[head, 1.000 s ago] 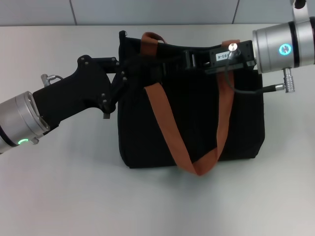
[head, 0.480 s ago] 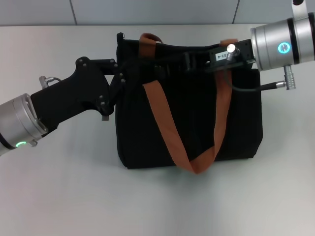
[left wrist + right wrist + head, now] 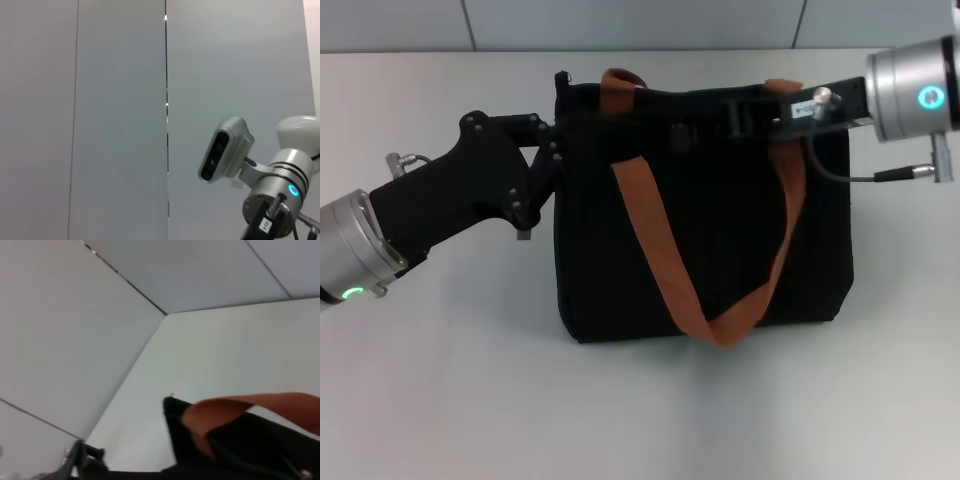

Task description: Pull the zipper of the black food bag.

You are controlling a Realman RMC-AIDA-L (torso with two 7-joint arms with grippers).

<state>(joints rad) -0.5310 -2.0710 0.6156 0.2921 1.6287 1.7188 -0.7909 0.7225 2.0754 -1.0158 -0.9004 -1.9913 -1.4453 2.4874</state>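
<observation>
The black food bag lies on the white table, its orange-brown straps draped over its front. My left gripper is shut on the bag's top left corner. My right gripper reaches in from the right and lies along the bag's top edge, black against black. The zipper's pull tab is hidden in the head view. The right wrist view shows the bag's corner, a strap and a small silver glint that I cannot identify.
The white table spreads around the bag, with a grey wall behind its far edge. A cable hangs from the right wrist over the bag. The left wrist view shows only the wall and my right arm's wrist with its camera and gripper.
My right gripper has slid to the right along the bag's top edge. My left gripper and the bag's left corner have shifted slightly to the left.
</observation>
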